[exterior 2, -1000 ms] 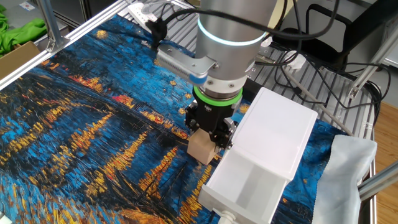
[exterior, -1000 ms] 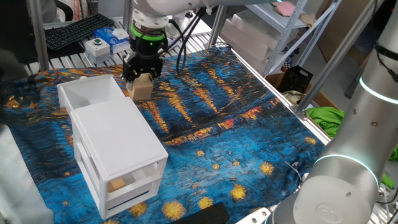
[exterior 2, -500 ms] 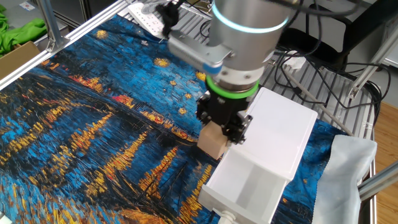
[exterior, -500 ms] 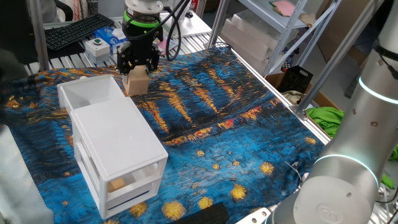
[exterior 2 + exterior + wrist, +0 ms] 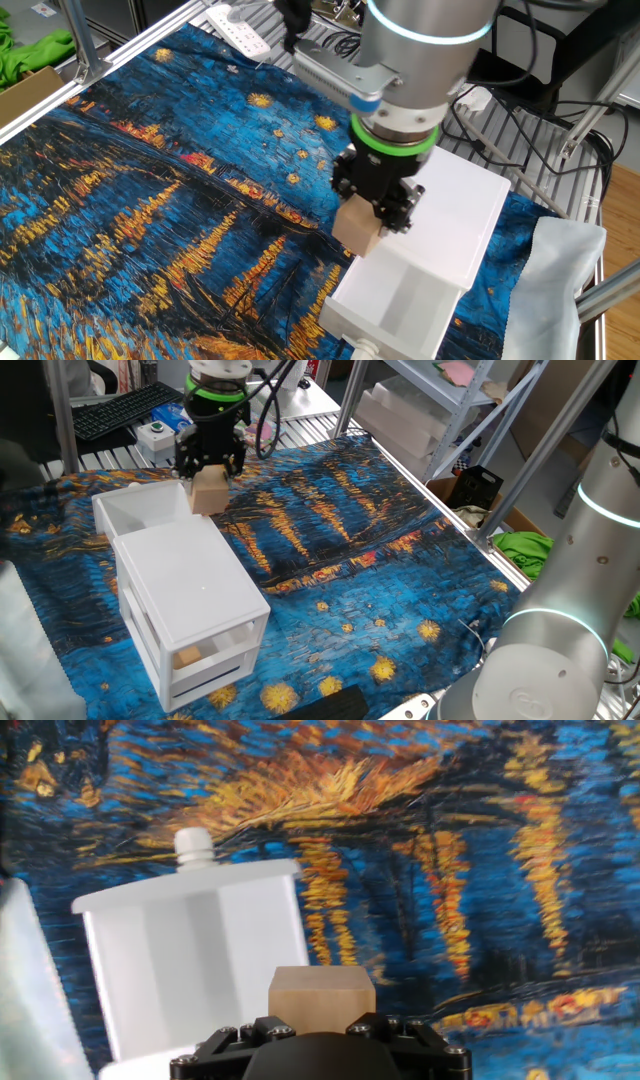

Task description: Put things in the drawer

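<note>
Hand view: small light-tan plain wooden cube block [image 5: 321, 992] low at centre, clamped between the jaws of the black two-finger gripper [image 5: 320, 1020], only its top face and a sliver of one side visible above the gripper's dark body. Behind it, pulled-out plain white rectangular plastic top drawer [image 5: 190, 960], seen from above with a round white knob on its front wall; left edge blurred, lower part cut off by the frame. Fingertips themselves not visible here.

One fixed view: same block [image 5: 208, 491] held off the cloth, just beside the open drawer's [image 5: 150, 510] far corner, over its rim or the cloth next to it, hard to say which. Gripper [image 5: 209, 472] pointing straight down under a green-ringed wrist. Small white drawer cabinet [image 5: 195, 605] standing lengthwise, long axis running from the near clear-fronted lower drawers toward the drawer pulled out at the far end; something tan dimly visible through a lower front, too small to identify.

Other fixed view: block [image 5: 358, 223] tilted slightly, hanging at the drawer's [image 5: 400, 300] side wall near the cabinet end, upper part hidden by the fingers. Drawer's front cut off at the bottom edge. Blue-and-gold painted cloth [image 5: 150, 200] covering the table under everything. Cube with no long axis of its own.
</note>
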### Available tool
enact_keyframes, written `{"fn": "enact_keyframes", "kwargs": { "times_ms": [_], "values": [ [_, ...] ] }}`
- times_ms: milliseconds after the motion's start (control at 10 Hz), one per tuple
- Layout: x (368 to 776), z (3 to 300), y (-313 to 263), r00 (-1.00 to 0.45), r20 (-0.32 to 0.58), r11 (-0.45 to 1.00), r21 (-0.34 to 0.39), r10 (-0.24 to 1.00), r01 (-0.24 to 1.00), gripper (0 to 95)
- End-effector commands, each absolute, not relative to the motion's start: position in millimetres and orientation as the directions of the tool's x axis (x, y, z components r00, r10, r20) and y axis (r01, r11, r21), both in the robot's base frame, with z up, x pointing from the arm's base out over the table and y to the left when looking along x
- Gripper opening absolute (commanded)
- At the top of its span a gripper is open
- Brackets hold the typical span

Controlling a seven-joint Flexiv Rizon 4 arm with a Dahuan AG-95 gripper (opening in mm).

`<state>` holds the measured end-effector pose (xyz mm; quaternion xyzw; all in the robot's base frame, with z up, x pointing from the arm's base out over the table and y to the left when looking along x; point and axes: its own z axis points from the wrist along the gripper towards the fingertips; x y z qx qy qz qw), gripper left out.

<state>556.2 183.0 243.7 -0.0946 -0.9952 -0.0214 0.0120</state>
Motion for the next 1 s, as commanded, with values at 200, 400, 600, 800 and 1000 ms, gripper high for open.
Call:
{"fn": "enact_keyframes", "kwargs": {
  "times_ms": [200,400,600,800,1000],
  "values": [
    [551,241,205,-0.971,0.02,0.97,0.041,0.238,0.239,0.0],
    [549,241,212,-0.967,0.018,0.966,0.043,0.255,0.255,0.0],
    [548,241,213,-0.966,0.017,0.965,0.045,0.256,0.257,0.0],
    [548,241,213,-0.967,0.015,0.966,0.045,0.255,0.256,0.0],
    [548,241,213,-0.963,0.025,0.962,0.039,0.269,0.27,0.0]
  ]
}}
